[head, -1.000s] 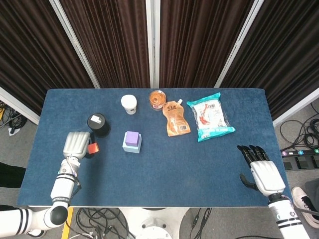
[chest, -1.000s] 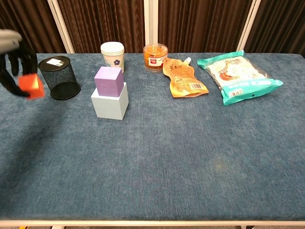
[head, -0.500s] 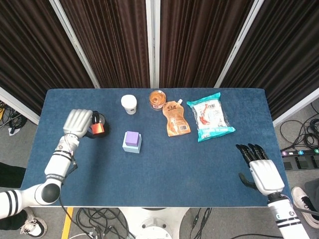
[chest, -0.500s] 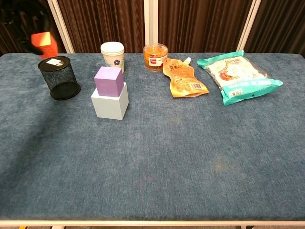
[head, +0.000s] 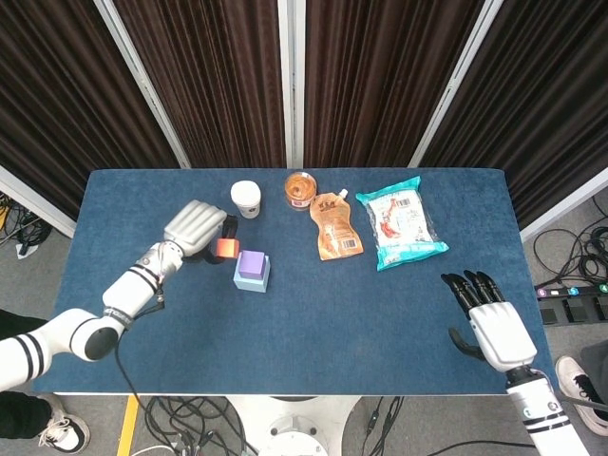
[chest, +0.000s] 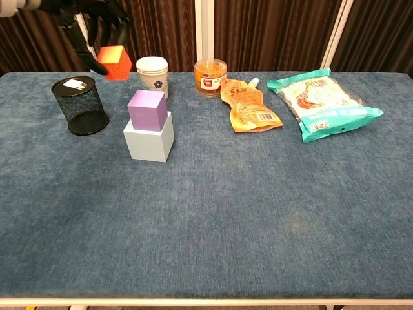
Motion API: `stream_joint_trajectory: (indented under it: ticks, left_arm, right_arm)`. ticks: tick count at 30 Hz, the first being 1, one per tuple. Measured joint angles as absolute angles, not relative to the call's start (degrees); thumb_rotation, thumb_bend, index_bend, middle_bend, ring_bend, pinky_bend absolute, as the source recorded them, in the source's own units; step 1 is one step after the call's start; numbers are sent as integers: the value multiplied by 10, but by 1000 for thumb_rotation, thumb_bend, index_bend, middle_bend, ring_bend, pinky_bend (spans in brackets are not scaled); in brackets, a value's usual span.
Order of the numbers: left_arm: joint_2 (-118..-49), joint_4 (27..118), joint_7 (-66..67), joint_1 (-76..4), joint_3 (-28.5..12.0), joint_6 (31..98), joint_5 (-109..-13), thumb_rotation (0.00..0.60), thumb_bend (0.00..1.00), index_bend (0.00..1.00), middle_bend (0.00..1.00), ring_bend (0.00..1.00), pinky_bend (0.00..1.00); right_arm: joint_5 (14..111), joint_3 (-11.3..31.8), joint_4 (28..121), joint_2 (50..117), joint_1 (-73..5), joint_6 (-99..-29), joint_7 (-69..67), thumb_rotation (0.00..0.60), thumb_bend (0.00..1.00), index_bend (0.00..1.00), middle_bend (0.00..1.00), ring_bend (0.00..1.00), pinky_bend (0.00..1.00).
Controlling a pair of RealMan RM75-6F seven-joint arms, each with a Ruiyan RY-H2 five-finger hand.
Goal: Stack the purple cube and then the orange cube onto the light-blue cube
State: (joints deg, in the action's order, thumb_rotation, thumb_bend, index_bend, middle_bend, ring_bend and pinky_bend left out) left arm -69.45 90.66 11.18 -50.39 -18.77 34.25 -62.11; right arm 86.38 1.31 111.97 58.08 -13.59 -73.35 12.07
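The purple cube (chest: 147, 109) (head: 252, 263) sits on top of the light-blue cube (chest: 149, 139) (head: 251, 281) left of the table's middle. My left hand (head: 197, 228) (chest: 87, 22) holds the orange cube (head: 226, 248) (chest: 115, 62) in the air, above and to the left of the stack. My right hand (head: 487, 314) hovers over the table's near right corner, fingers spread, holding nothing; it shows only in the head view.
A black mesh cup (chest: 80, 105) stands left of the stack. Along the back stand a white paper cup (chest: 152, 75) and an orange jar (chest: 210, 77). An orange pouch (chest: 248, 106) and a teal snack bag (chest: 322, 101) lie to the right.
My left hand has lifted the orange cube from the near left, carried it up past the mesh cup and then right toward the stack. The right hand barely moved.
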Motion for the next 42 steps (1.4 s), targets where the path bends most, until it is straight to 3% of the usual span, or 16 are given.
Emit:
stream_joint_trajectory:
  ticks: [20,42]
  left_arm:
    - [-709,843,1,-566,-135,300,-776,600,192,596,630,483,479]
    - [-725,822,-45,-604,-117,284,-744,600,190,598,630,482,477]
  right_arm:
    - [855,12,1119,585,-137,-728,130,600,296,0,99,0,0]
    - [844,17,1120,584,-139,-726,129,600,295,0,99,0,0]
